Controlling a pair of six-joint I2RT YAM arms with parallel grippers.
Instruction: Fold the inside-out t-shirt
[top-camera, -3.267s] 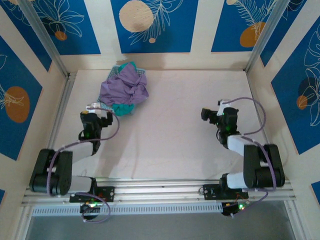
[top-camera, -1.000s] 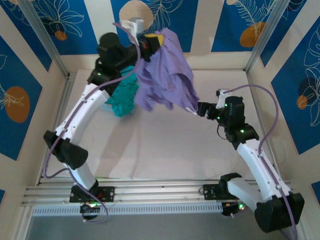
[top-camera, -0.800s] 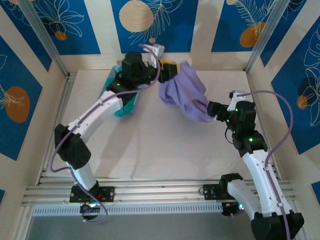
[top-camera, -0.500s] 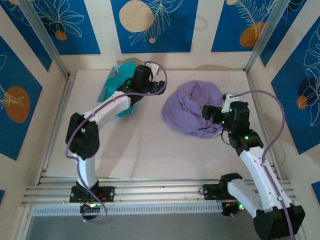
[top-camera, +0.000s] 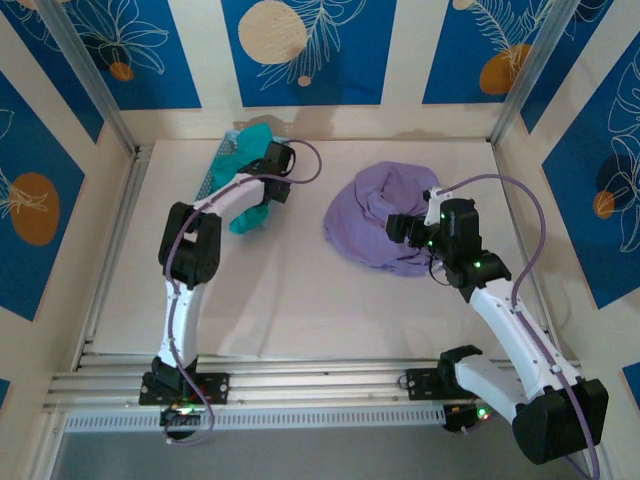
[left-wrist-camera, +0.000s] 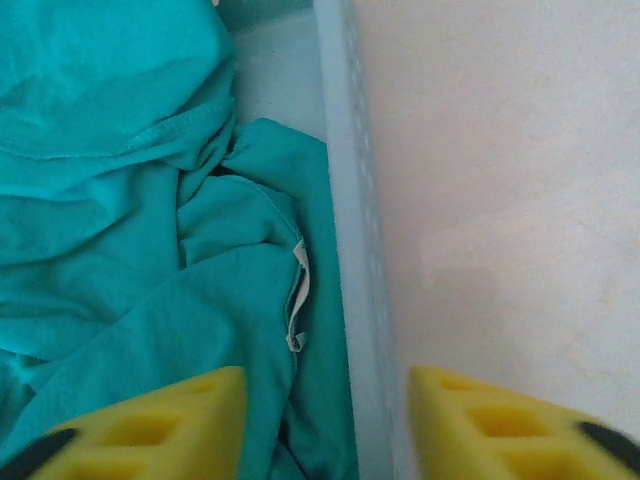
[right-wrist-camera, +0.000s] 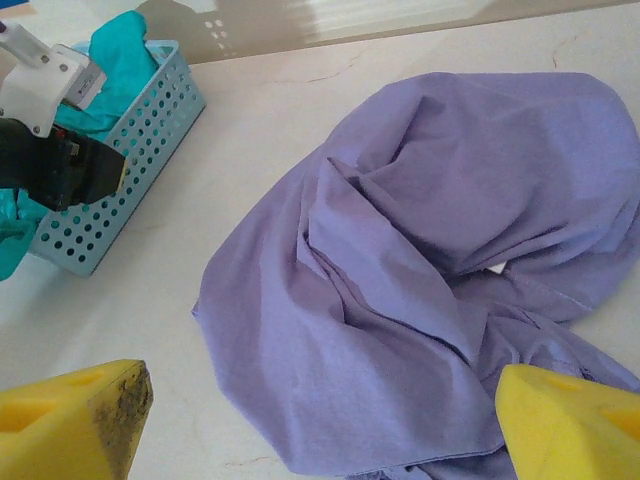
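Crumpled lavender cloth t-shirt heaped on pale surface, 2 o'clock of centre. Above it, right hand, fingers wide, empty. At 11 o'clock, left hand over teal cloth garment in perforated light-blue plastic basket, part-open, seemingly empty. Step: gripping basket rim. Next: shift basket aside.

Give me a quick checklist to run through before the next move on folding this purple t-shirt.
1. The t-shirt is out of the basket and lies on the table: ok.
2. The t-shirt is spread flat: not ok, it is a crumpled heap.
3. The right hand is open above the t-shirt: ok.
4. The left hand is open and holds nothing, over the basket rim and the teal garment: ok.
5. Sleeves and collar picked out for a grasp: cannot tell, folds hide them.
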